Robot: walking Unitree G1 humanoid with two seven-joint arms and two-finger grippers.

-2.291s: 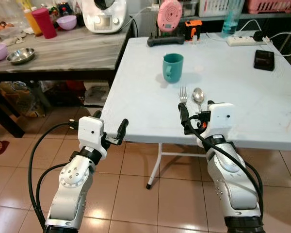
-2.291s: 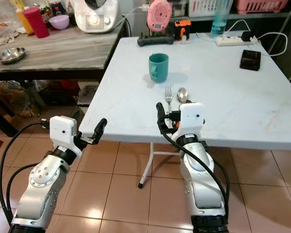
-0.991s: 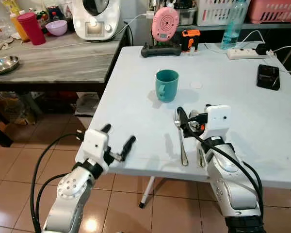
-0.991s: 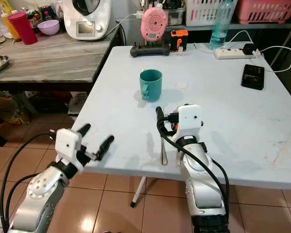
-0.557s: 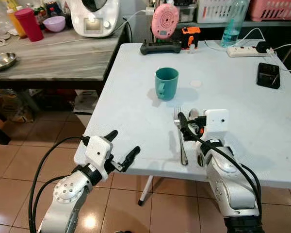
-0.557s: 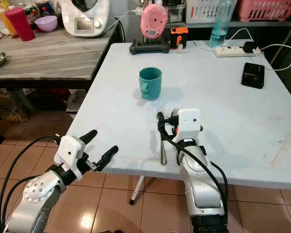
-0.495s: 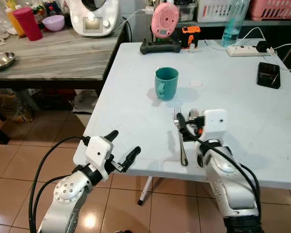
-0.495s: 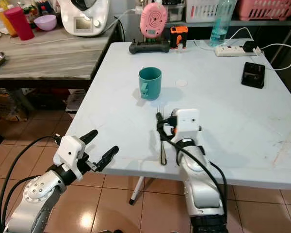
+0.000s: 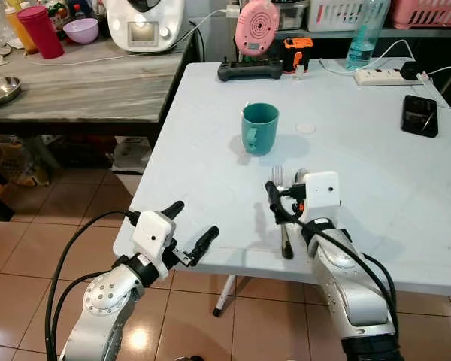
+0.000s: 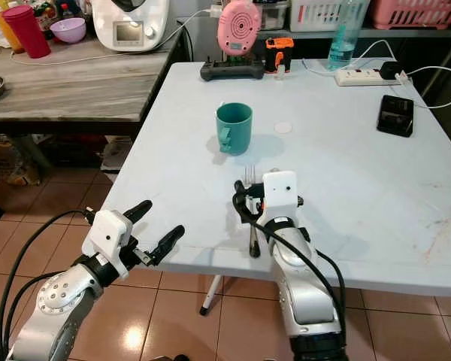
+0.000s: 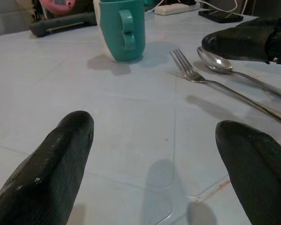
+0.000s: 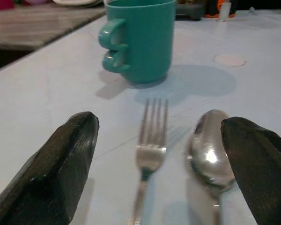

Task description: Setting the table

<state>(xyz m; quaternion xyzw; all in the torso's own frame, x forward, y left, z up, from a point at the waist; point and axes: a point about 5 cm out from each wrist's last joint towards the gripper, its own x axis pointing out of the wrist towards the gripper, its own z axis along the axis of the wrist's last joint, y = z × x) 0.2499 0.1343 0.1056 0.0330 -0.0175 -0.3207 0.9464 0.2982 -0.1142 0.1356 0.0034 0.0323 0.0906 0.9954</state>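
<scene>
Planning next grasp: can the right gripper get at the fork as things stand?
Probably yes. The right gripper hovers open just above the fork, its fingers straddling both fork and spoon, so it may catch the spoon too.

Your right pincer (image 9: pixel 286 201) has slid forward along the fork (image 12: pixel 149 151) and spoon (image 12: pixel 210 154) away from the bench (image 9: pixel 210 162) edge.

Both silver arms reach forward from the lower edge of the head views, fingers spread.

The left gripper (image 9: pixel 189 229) sits in the lower left of the frame, its forearm rising from the bottom corner, wrist block white, two black fingers splayed wide and pointing up and to the right. The right gripper (image 9: pixel 284 197) is just right of centre, forearm climbing from the bottom edge, black cables looped along it, fingers parted and aimed ahead.
</scene>
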